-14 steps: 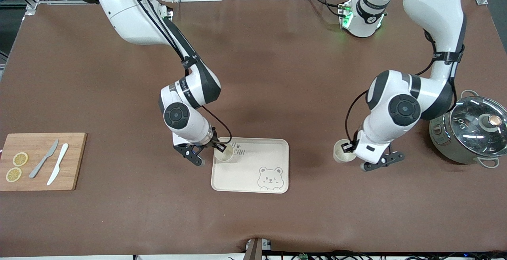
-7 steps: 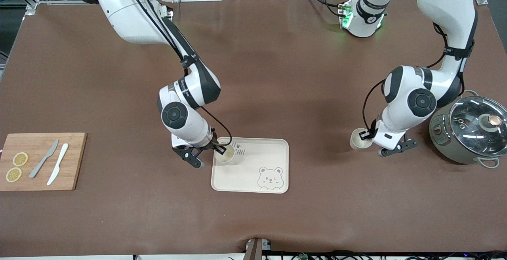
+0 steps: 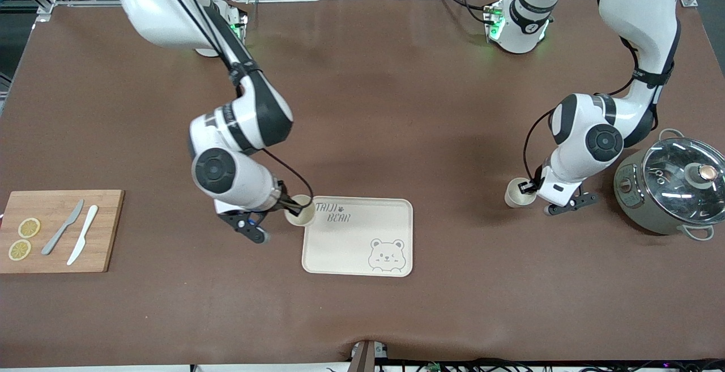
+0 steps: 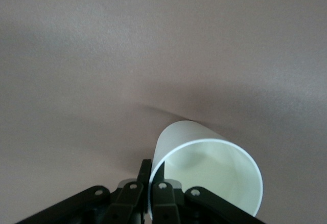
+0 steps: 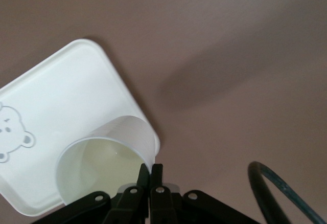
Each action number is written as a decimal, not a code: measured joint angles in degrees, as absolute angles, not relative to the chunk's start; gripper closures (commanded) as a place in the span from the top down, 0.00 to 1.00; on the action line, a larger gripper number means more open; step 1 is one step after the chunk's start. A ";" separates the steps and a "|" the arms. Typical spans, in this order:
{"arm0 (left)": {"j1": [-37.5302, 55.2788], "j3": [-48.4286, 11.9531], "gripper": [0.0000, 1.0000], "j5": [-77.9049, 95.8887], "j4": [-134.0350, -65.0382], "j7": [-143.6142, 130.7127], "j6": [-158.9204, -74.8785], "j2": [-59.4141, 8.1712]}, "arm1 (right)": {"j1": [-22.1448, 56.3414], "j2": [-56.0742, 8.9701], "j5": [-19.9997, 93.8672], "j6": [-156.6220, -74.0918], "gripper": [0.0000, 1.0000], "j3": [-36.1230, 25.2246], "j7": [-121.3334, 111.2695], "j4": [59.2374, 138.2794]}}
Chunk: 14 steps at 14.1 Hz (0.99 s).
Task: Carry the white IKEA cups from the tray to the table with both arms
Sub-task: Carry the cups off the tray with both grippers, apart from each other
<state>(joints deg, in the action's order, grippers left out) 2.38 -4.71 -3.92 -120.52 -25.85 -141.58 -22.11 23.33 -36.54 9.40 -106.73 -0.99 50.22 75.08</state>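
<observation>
2 white cups: the right gripper (image 3: 294, 209) pinches 1 cup (image 3: 300, 211) by its rim over the tray (image 3: 362, 247) corner; the left gripper (image 3: 528, 187) pinches the other cup (image 3: 516, 193) above bare table (image 3: 396, 106).

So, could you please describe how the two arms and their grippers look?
Both the left arm and the right arm are glossy white with rounded shells, black joint bands, round dark caps and thin black cables. The left gripper and right gripper are small, black and two-fingered.
</observation>
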 measured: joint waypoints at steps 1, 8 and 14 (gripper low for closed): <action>2.38 -4.73 0.30 -3.92 -120.62 -25.85 -141.59 -22.03 | 21.15 -35.51 9.40 -104.68 0.00 -1.06 46.75 75.08; 2.41 -4.93 1.00 -3.92 -120.81 -25.85 -141.67 -20.71 | 9.30 -27.06 8.73 -101.20 0.00 -1.37 22.87 85.28; 2.50 -5.04 1.00 -3.92 -115.74 -25.85 -133.42 -13.66 | 4.37 -20.87 4.86 -102.63 0.00 -1.35 12.50 96.28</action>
